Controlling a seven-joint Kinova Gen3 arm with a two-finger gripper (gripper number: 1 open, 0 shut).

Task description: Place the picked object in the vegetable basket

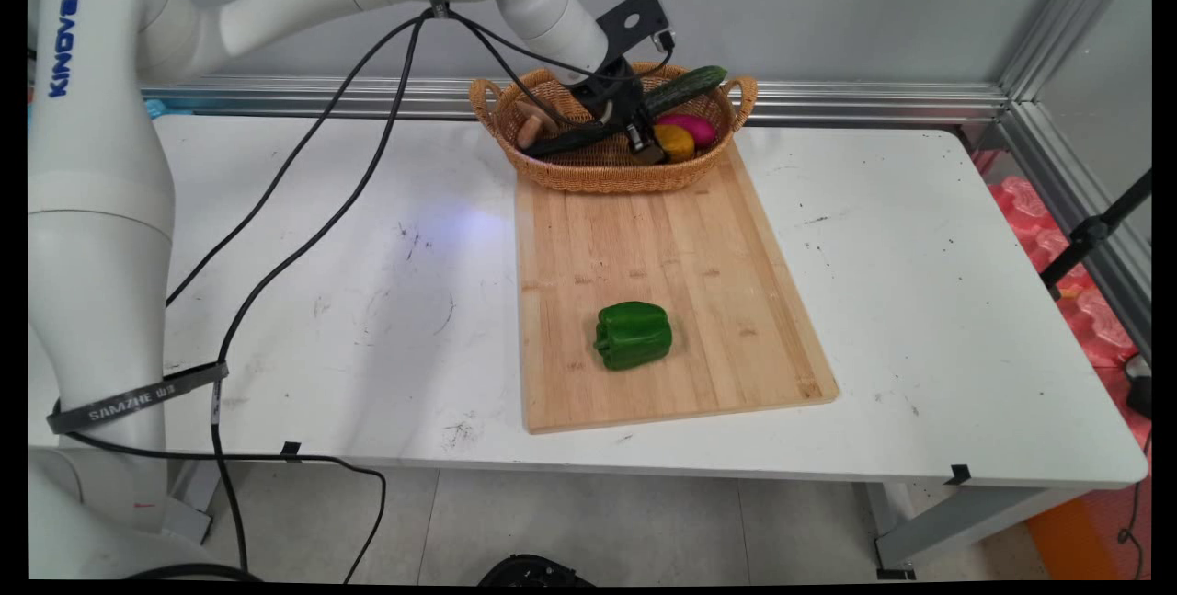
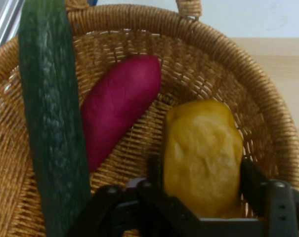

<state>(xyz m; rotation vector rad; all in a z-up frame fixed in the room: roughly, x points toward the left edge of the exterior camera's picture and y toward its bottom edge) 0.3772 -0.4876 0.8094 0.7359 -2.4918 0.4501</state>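
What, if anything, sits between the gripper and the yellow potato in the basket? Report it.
Nothing visible. The gripper already has a finger on each side of the yellow potato in the basket; the sweet potato and cucumber lie off to one side.

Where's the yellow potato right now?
In the basket at the board's far end, the yellow potato sits between the end effector fingers, beside the purple sweet potato.

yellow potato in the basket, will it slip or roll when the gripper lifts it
The yellow potato looks rounded and lumpy, so it may pivot between the gripper fingers flanking it. Its dull skin probably grips fairly well. If dropped, it would likely roll toward the purple sweet potato.
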